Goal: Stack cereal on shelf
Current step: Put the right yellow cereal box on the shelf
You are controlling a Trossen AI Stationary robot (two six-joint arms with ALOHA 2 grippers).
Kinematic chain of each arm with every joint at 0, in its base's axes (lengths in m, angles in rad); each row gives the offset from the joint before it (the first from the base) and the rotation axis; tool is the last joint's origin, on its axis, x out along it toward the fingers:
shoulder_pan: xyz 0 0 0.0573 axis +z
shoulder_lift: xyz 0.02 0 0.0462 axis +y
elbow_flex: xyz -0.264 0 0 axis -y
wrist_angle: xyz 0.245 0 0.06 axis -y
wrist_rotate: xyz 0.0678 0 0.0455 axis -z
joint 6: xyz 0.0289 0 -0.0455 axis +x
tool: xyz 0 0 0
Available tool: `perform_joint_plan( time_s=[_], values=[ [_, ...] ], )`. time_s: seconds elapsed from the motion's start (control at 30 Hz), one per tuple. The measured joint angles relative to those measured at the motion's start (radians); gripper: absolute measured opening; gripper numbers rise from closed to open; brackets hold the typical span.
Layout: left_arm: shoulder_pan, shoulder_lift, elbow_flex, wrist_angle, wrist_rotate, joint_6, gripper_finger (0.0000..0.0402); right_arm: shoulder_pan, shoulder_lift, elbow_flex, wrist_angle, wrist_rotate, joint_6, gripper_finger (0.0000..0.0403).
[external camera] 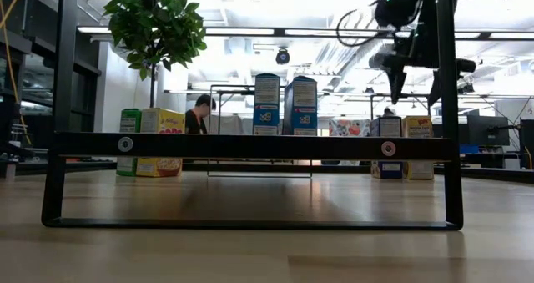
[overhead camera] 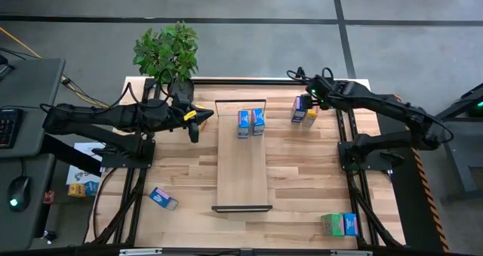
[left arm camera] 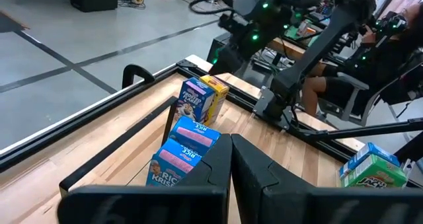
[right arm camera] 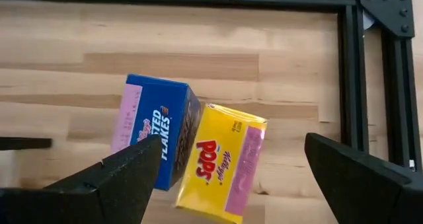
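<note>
The right gripper point(overhead camera: 309, 102) hangs above the far right part of the surface point(overhead camera: 181, 173), jaws spread wide and holding nothing. Directly beneath them stand two cereal boxes touching each other: a blue Frosted Flakes box point(right arm camera: 155, 128) and a yellow Pops box point(right arm camera: 221, 161), the latter tilted. In the right wrist view both boxes lie between the two jaws, apart from them.

The left gripper point(overhead camera: 193, 121) sits over the far left part of the surface, just beside the shelf point(overhead camera: 241, 177), jaws fully closed and empty.

Count of cereal boxes visible in the high view: eight on the surface or shelf.
- Two blue boxes point(overhead camera: 250, 122) stand upright, side by side, at the far end of the shelf.
- Two under the right gripper.
- One yellow box partly hidden under the left gripper.
- One blue box point(overhead camera: 163, 198) lies flat at near left.
- A green box point(overhead camera: 330, 224) and a blue box point(overhead camera: 350, 223) stand together at near right.

One potted plant point(overhead camera: 167, 50) stands at the far left edge.
</note>
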Motion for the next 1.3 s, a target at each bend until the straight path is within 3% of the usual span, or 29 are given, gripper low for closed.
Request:
perform_joint_plan(
  time_s=[0.23,0.53,1.3],
  values=[
    [0.0,0.0,0.0,0.0,-0.001,0.0,0.0,0.0,0.097,-0.003,-0.011,0.051,0.086,0.0365],
    [0.0,0.0,0.0,0.0,-0.001,0.0,0.0,0.0,0.111,-0.004,-0.04,0.103,0.239,0.0365],
    [0.0,0.0,0.0,0.0,-0.001,0.018,0.0,0.0,0.151,-0.005,-0.04,0.04,0.264,0.0356]
  ],
)
